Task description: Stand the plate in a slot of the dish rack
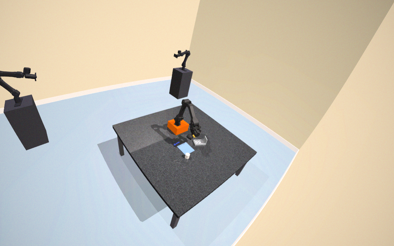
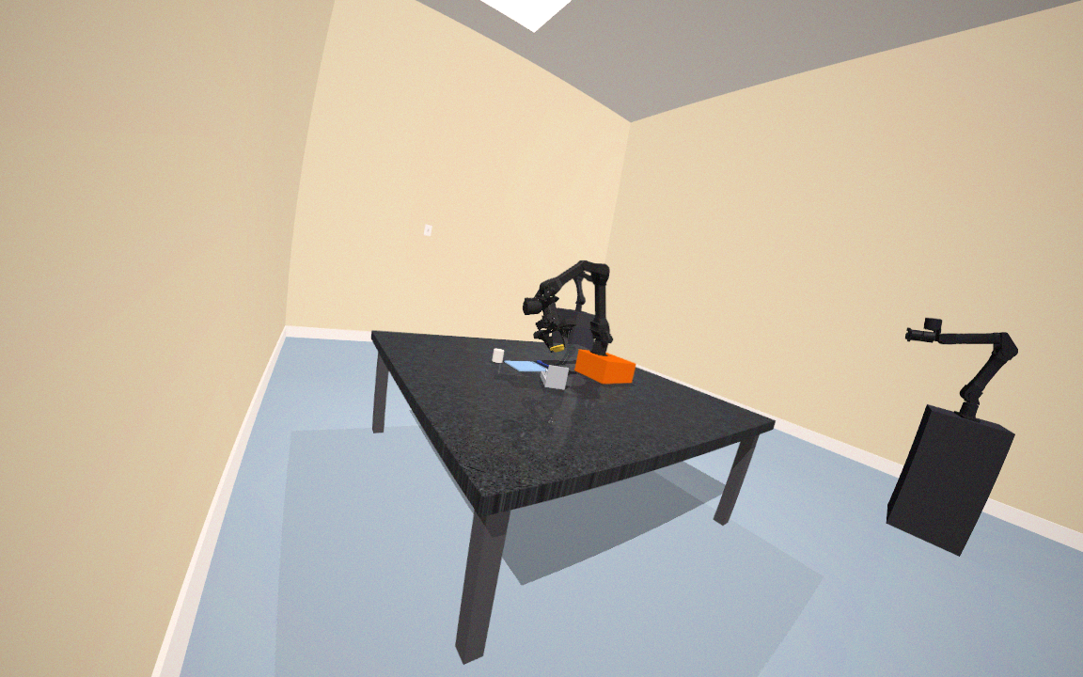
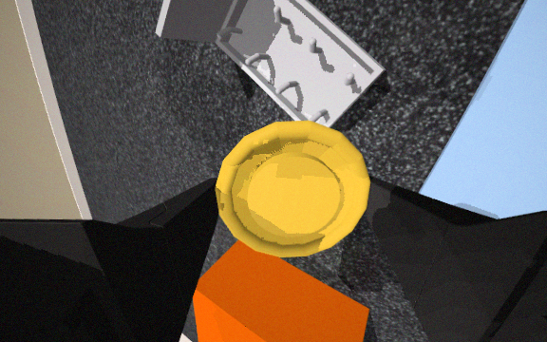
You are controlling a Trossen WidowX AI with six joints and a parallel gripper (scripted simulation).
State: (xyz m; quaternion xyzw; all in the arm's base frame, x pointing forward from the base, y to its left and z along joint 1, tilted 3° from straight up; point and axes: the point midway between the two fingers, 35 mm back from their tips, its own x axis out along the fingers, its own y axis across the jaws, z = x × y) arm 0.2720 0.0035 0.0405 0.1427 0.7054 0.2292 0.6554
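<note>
Gripper: our gripper (image 3: 292, 190) is clamped on the yellow plate (image 3: 292, 188), one black finger (image 3: 179, 223) pressed to its left rim and the other to its right rim in the wrist view.

Plate: we carry it off the table (image 1: 192, 177), its face turned to the wrist camera, so it hangs above the table rather than resting on it.

Landmark: we take the grey dish rack (image 3: 297, 62) as our reference; it sits on the table with its pegs pointing up and one tall end wall at the far side.

Plate to rack: in the wrist view the plate's upper rim overlaps the near corner of the rack. From the top view the plate (image 1: 194, 133) shows just beside the rack (image 1: 200, 141), on the side toward the arm's base; we cannot tell how high above the rails it hangs.

Orange base block: the block (image 3: 278, 299) stands on the arm's side of the rack, directly under the plate's lower edge in the wrist view.

Blue mat: the pale blue mat (image 1: 185, 148) lies flat just beside the rack, on its left in the top view.

Blue tool: a small blue tool (image 1: 176, 143) lies beyond the mat from the rack.

White cup: the cup (image 1: 187, 155) stands past the mat, well apart from the rack.

In the way: nothing stands inside the rack's slots that we can see.
</note>
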